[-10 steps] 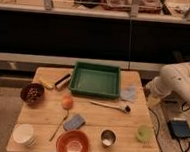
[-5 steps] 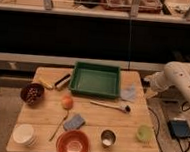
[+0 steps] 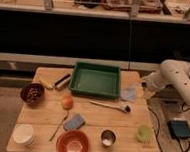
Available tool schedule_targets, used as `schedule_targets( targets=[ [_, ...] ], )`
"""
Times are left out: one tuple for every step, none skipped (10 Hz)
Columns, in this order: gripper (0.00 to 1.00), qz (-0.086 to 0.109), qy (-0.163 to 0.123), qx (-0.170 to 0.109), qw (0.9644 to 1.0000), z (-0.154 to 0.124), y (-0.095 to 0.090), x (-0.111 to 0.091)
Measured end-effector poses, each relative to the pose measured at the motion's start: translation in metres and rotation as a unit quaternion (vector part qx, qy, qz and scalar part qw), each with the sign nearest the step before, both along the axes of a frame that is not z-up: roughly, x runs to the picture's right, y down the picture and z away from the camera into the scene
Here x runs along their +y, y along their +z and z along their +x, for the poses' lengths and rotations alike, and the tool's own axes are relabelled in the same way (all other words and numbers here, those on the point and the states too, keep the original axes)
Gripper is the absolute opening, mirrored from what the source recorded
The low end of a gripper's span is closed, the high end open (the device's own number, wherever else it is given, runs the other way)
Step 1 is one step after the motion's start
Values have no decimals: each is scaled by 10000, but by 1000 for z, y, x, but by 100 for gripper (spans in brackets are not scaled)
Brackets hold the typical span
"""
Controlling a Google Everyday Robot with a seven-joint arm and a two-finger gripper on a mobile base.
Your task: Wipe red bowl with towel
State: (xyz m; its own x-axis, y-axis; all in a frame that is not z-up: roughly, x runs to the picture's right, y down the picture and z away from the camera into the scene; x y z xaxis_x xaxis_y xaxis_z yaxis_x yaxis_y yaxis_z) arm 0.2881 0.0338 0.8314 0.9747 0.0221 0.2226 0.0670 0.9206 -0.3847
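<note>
Elevated camera faces table (image 3: 92, 118); end effector (image 3: 146, 89) far right.

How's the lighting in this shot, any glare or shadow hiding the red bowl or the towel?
Camera view: warm, dim, even light on the table; the red bowl, at the front edge, and the towel, right of the green tray, are lit without glare; the gripper, open beside the towel, is lit; behind the table it goes nearly black.

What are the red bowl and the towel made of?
The red bowl is probably smooth plastic: even orange-red colour with a paler middle. The towel looks like soft cloth: pale grey-blue, rumpled, matte. The gripper is beside the towel, at the right edge of the table.
</note>
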Motion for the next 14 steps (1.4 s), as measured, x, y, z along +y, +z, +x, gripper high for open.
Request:
schedule_targets(
  targets=[
    [65,-60,-104,-74,9999,-7,7,6],
    [65,-107,-177,-103,9997,-10,12,10],
    [65,-146,-223,-104,9996,-10,16,13],
    [65,-182,-314,-45,9993,-11,26,21],
    [65,-182,-388,6,9991,-13,37,26],
    [65,-182,-442,35,9989,-15,46,30],
    [65,-173,-417,48,9990,-14,56,31],
    [65,-160,-382,78,9991,-11,67,31],
    [65,-157,-360,102,9992,-11,78,32],
    [65,-166,-323,124,9993,-12,87,31],
    [65,-214,-261,134,9993,-15,97,31],
    [65,-275,-237,148,9992,-15,102,32],
    [61,-331,-232,168,9990,-14,106,34],
    [51,-409,-258,176,9987,-17,110,37]
  ],
)
